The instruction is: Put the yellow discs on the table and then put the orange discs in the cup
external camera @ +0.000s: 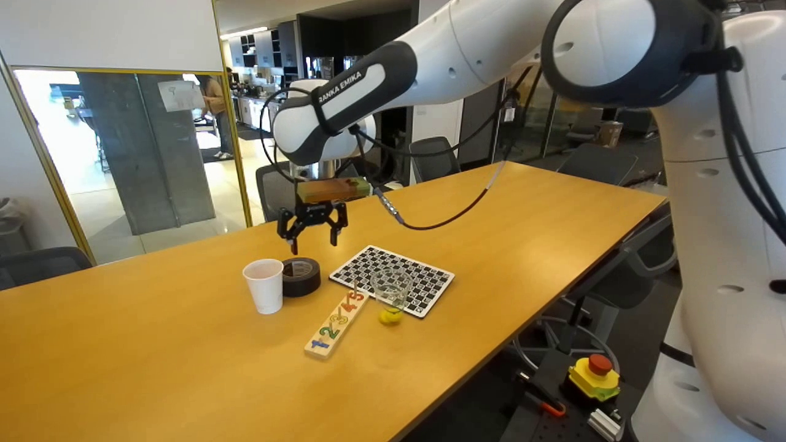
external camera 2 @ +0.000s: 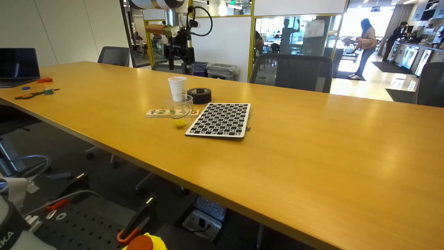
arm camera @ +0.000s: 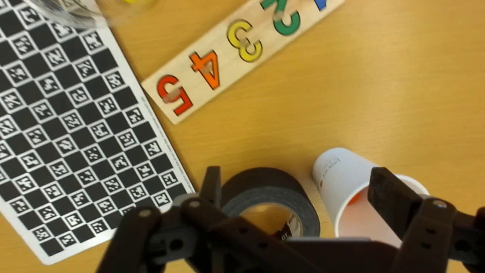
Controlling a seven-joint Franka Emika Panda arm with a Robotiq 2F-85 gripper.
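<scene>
In both exterior views the white paper cup (external camera: 264, 286) (external camera 2: 177, 87) stands upright on the wooden table (external camera: 153, 356). Looking into the cup (arm camera: 335, 178) in the wrist view, I see a bit of orange (arm camera: 355, 198) inside it; the orange discs are mostly hidden by its wall. Yellow discs (external camera: 390, 316) (external camera 2: 180, 123) lie together at the bottom of a clear glass; single ones cannot be made out. My gripper (external camera: 314, 244) (arm camera: 295, 177) hangs above the cup and the tape roll with its fingers wide apart, and nothing is between them.
A black tape roll (external camera: 301, 276) sits right beside the cup. The clear glass (external camera: 392, 285) (external camera 2: 181, 104) stands near a checkered board (external camera: 417, 270) and a wooden number strip (external camera: 336, 324). In an exterior view, a laptop (external camera 2: 19, 66) and small tools (external camera 2: 33, 94) lie far along the table.
</scene>
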